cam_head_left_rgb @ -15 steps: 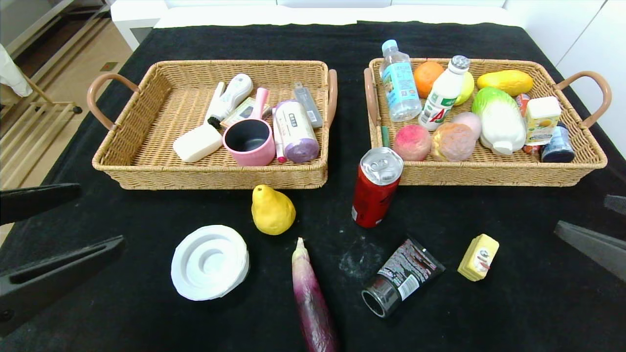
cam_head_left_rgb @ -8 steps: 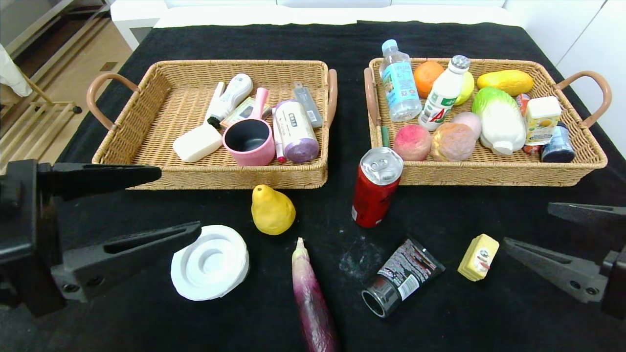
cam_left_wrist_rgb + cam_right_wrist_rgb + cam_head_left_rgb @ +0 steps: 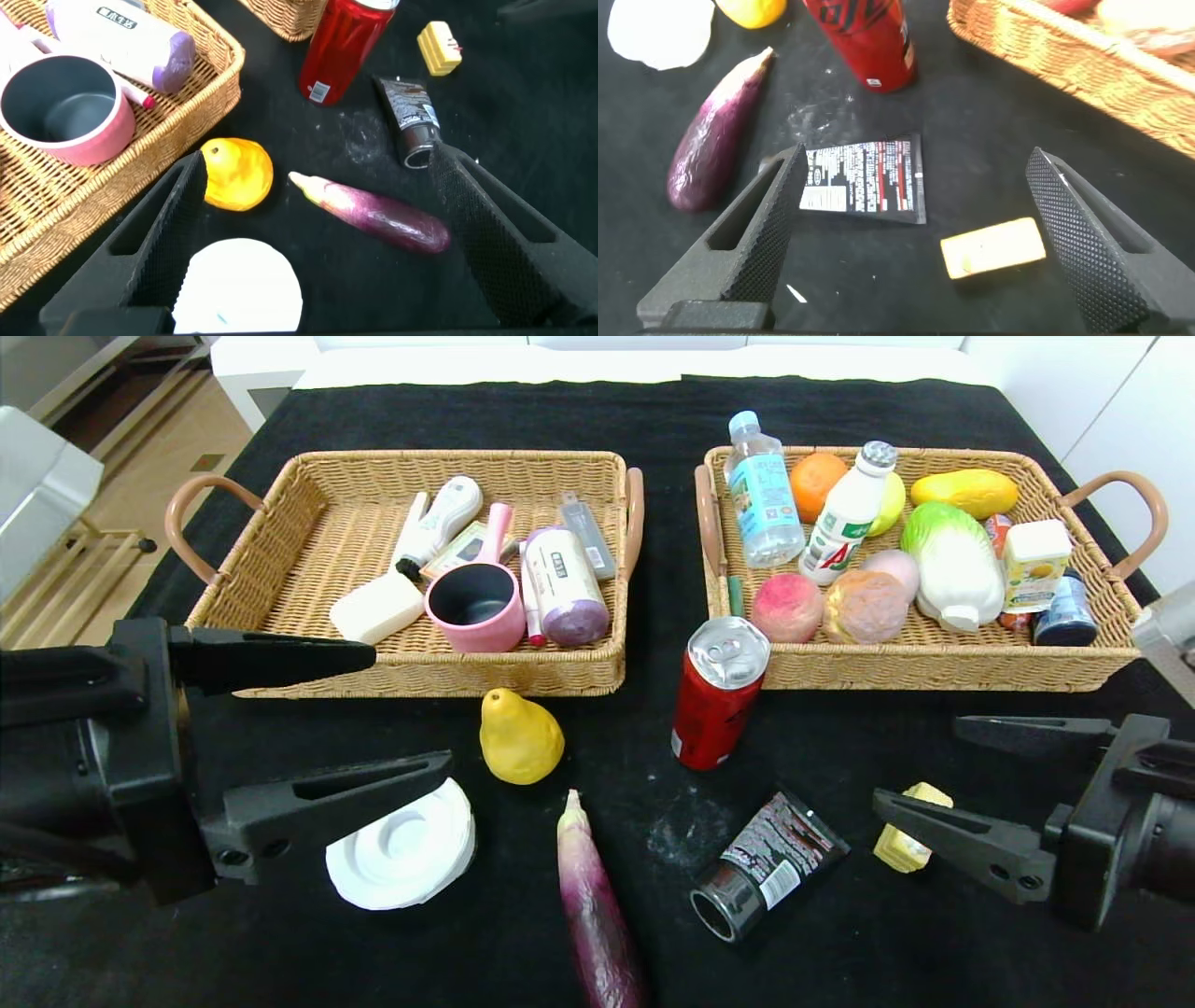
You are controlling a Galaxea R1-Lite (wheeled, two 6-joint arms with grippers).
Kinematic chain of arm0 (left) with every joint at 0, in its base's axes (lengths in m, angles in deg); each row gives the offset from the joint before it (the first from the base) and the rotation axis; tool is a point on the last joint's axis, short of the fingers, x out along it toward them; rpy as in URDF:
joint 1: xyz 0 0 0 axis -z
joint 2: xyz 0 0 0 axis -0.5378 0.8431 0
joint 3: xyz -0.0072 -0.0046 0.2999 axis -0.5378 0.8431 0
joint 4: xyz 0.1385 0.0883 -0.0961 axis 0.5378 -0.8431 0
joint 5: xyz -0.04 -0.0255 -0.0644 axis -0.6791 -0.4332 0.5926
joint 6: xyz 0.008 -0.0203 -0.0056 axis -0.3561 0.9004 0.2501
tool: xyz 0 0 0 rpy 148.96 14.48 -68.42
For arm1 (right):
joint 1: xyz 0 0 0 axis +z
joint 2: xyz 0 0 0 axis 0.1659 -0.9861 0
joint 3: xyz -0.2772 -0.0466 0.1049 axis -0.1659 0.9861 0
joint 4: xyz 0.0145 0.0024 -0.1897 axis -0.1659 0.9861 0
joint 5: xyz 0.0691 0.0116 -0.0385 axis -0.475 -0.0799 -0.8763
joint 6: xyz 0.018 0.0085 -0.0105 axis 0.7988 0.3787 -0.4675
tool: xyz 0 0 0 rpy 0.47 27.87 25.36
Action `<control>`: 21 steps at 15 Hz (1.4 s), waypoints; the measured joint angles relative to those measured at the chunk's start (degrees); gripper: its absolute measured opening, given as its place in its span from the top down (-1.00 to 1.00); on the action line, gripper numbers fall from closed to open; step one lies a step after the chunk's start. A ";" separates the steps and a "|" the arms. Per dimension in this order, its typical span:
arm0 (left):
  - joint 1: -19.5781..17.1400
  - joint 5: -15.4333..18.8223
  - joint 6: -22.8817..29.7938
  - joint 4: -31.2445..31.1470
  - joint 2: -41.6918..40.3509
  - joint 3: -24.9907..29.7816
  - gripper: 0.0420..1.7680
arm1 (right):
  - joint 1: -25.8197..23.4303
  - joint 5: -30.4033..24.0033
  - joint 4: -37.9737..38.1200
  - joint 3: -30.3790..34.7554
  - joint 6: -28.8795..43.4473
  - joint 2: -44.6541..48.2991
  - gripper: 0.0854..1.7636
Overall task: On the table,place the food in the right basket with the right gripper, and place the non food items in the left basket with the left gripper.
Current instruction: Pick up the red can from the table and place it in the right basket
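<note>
1. Left gripper (image 3: 411,714) hangs over the near left of the table (image 3: 840,933), its two fingers spread wide and holding nothing; the lower finger crosses in front of the white round disc (image 3: 406,854), which lies flat on the cloth.
2. Right gripper (image 3: 920,765) hangs over the near right, jaws likewise wide apart and empty, with the small yellow carton (image 3: 904,845) partly hidden behind its lower finger (the right wrist view shows the carton lying between the two fingers, untouched).
3. Between the grippers, the red drink can (image 3: 717,695) stands upright just before the right basket (image 3: 934,667), the yellow pear (image 3: 519,739) sits just in front of the left basket (image 3: 420,677), and the long purple eggplant (image 3: 597,910) lies near the front edge, tip toward the pear.
4. The black squeeze tube (image 3: 766,868) lies on its side between the eggplant and the carton, wide cap toward the robot.
5. Each basket already holds things: a pink mug (image 3: 476,607) and toiletries on the left, fruit and bottles on the right.
</note>
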 joint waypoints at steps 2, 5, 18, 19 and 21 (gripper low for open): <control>0.06 -0.57 -0.85 0.02 0.22 0.09 -0.94 | 0.24 -0.01 -1.06 -0.32 0.00 -1.18 -0.94; 0.09 -0.77 -1.49 -0.04 0.09 0.43 -0.94 | 0.35 0.00 -1.61 -1.66 -0.04 -2.82 -0.94; 0.09 -1.93 -1.77 -0.09 -2.28 1.61 -0.94 | 9.06 10.05 -11.61 -6.07 -0.17 -15.60 -0.94; 0.09 -1.95 -1.77 -0.09 -2.39 1.61 -0.94 | 9.64 10.29 -11.73 -6.68 -0.17 -16.53 -0.94; 0.09 -1.95 -1.77 0.00 -2.60 1.61 -0.94 | 10.56 10.44 -11.75 -8.03 -0.20 -18.19 -0.94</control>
